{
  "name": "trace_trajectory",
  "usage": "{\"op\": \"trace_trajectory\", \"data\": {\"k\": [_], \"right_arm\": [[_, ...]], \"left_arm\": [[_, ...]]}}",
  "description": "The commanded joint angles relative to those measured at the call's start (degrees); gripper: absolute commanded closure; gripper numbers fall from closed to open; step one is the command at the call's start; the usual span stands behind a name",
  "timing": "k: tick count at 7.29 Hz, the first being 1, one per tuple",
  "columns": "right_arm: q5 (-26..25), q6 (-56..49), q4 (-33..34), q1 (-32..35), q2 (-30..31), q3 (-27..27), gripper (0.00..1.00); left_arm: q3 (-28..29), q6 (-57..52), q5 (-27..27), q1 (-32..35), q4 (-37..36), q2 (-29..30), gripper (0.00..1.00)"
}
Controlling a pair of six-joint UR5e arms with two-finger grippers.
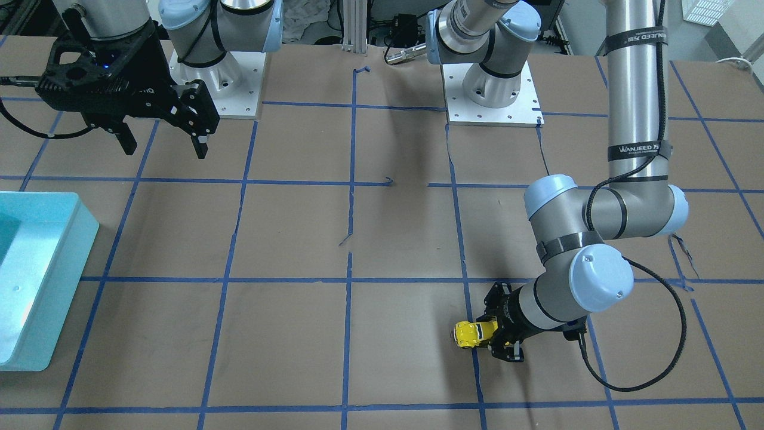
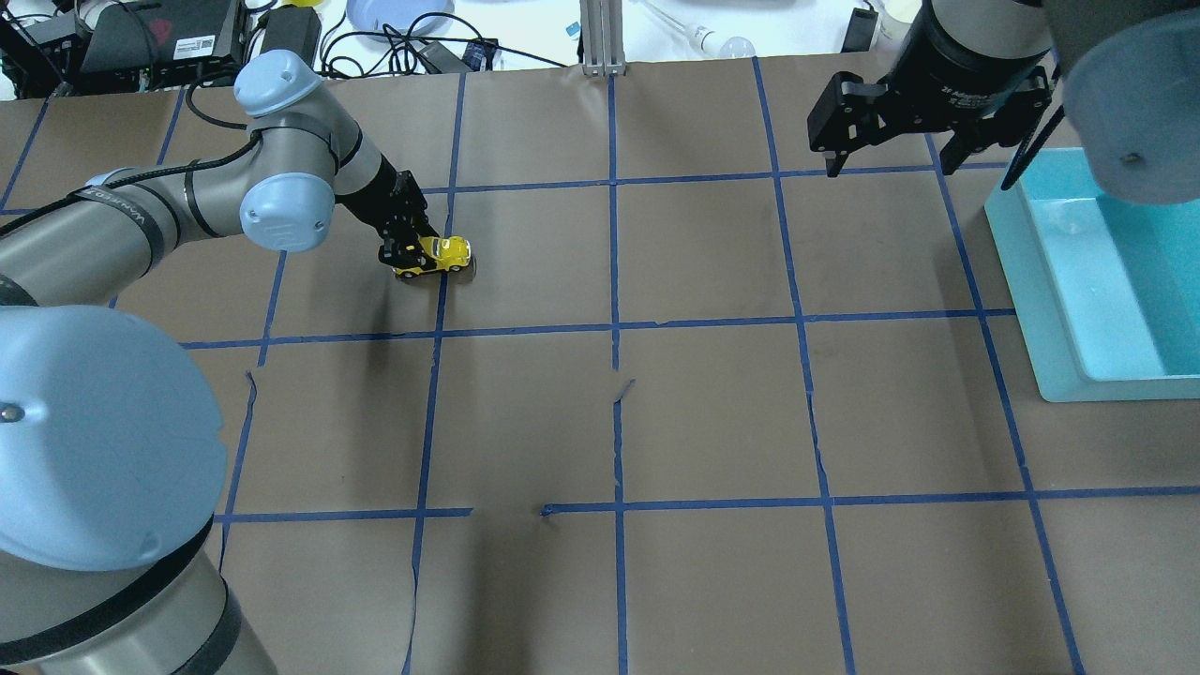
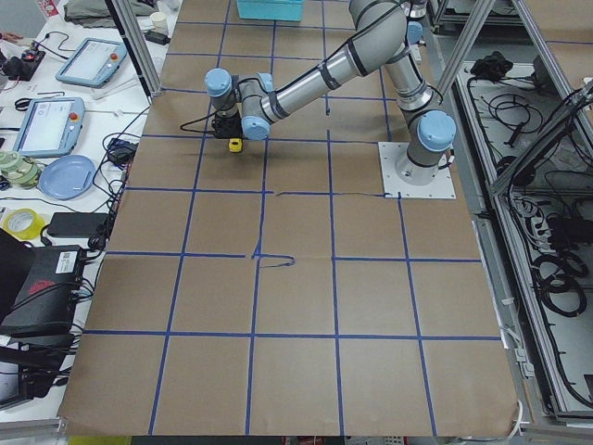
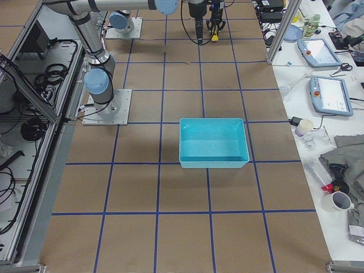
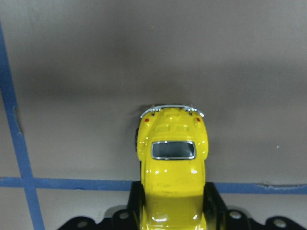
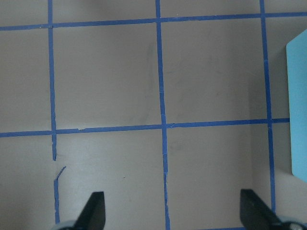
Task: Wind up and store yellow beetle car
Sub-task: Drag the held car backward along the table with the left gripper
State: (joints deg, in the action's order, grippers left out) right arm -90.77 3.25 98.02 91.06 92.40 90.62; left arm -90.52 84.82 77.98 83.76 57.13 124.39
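The yellow beetle car (image 2: 441, 254) sits low on the brown table, held at one end between the fingers of my left gripper (image 2: 405, 251), which is shut on it. It also shows in the front view (image 1: 473, 332) and in the left wrist view (image 5: 172, 163), with its silver bumper pointing away from the gripper and its wheels at the paper. My right gripper (image 2: 886, 159) hangs open and empty above the table near the teal bin (image 2: 1097, 281); its two fingertips (image 6: 96, 208) stand wide apart in the right wrist view.
The teal bin (image 1: 36, 280) stands at the table's right end, open side up and with nothing showing inside (image 4: 213, 142). Blue tape lines grid the brown paper. Cables, tablets and cups lie beyond the far table edge.
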Motion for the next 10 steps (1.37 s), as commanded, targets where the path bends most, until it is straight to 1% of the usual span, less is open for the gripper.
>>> {"op": "trace_trajectory", "data": {"k": [1, 2, 8, 9, 10], "right_arm": [[0.1, 0.0, 0.0, 0.0, 0.0, 0.0, 0.0], [0.1, 0.0, 0.0, 0.0, 0.0, 0.0, 0.0], [0.1, 0.0, 0.0, 0.0, 0.0, 0.0, 0.0], [0.2, 0.0, 0.1, 0.0, -0.1, 0.1, 0.0], [0.2, 0.0, 0.0, 0.0, 0.0, 0.0, 0.0]], "left_arm": [[0.1, -0.2, -0.1, -1.5, 0.0, 0.1, 1.0], [-0.5, -2.4, -0.1, -3.1, 0.1, 0.1, 1.0], [-0.6, -5.6, 0.2, -4.6, 0.6, 0.1, 1.0], [-0.4, -4.6, -0.1, -4.5, 0.5, -0.1, 0.48], [-0.4, -4.3, 0.3, -4.5, 0.6, -0.8, 0.27]]}}
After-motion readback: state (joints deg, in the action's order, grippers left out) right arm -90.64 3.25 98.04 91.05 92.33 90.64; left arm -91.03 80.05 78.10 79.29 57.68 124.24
